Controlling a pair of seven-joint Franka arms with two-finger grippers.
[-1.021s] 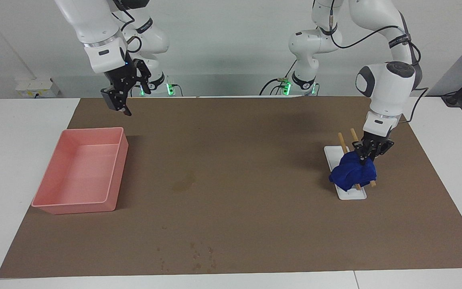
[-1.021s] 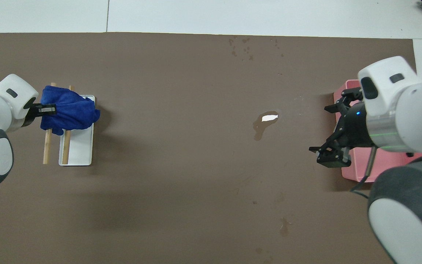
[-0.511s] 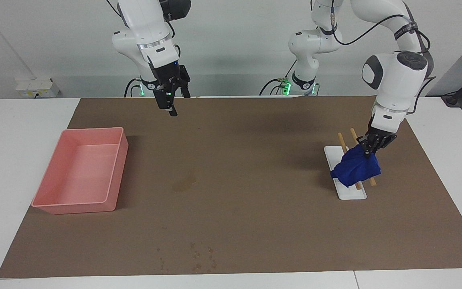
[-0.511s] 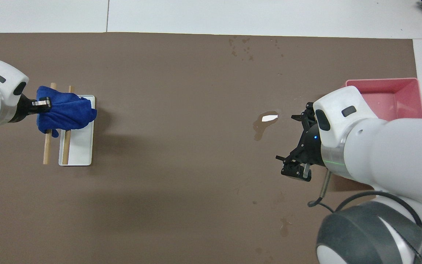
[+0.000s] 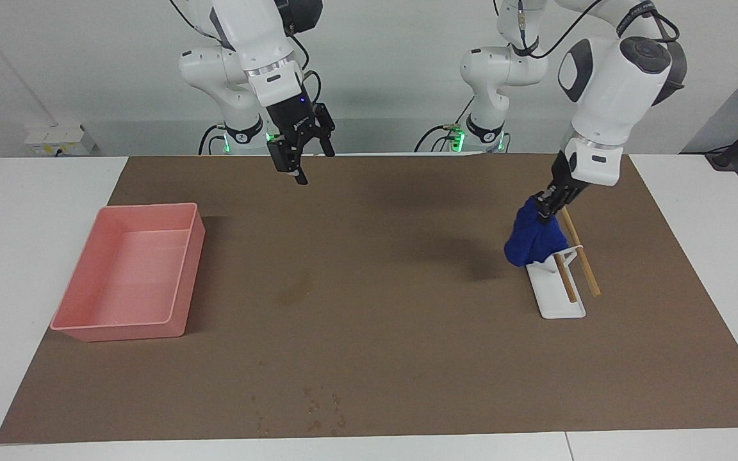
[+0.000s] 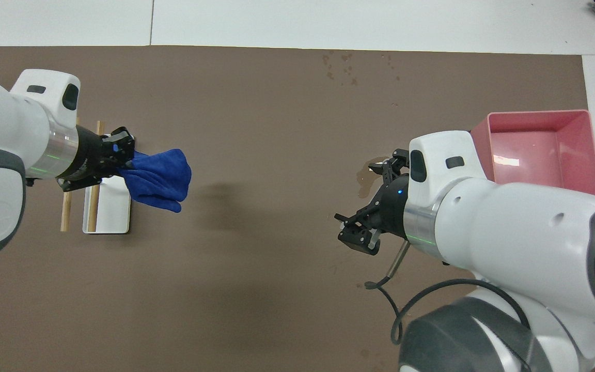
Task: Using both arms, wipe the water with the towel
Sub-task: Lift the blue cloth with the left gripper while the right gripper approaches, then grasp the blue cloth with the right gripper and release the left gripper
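My left gripper (image 5: 543, 211) is shut on the top of the deep-blue towel (image 5: 531, 241), which hangs in the air as a lump beside the white rack (image 5: 558, 299). From overhead, the towel (image 6: 159, 177) trails from the left gripper (image 6: 122, 157) toward the middle of the mat. The water (image 5: 292, 291) is a faint dark blotch on the brown mat, about level with the pink tray. My right gripper (image 5: 308, 168) hangs open and empty above the mat near the water. Overhead, the right gripper (image 6: 364, 204) partly covers the water (image 6: 365, 181).
A pink tray (image 5: 145, 207) sits at the right arm's end of the mat. The white rack carries two wooden rods (image 5: 579, 251) at the left arm's end. A cluster of tiny dark specks (image 5: 318, 410) marks the mat at the edge farthest from the robots.
My left gripper has lifted the towel off the rack and carried it toward the robots and the middle. My right gripper has swung from beside the pink tray toward the table's middle.
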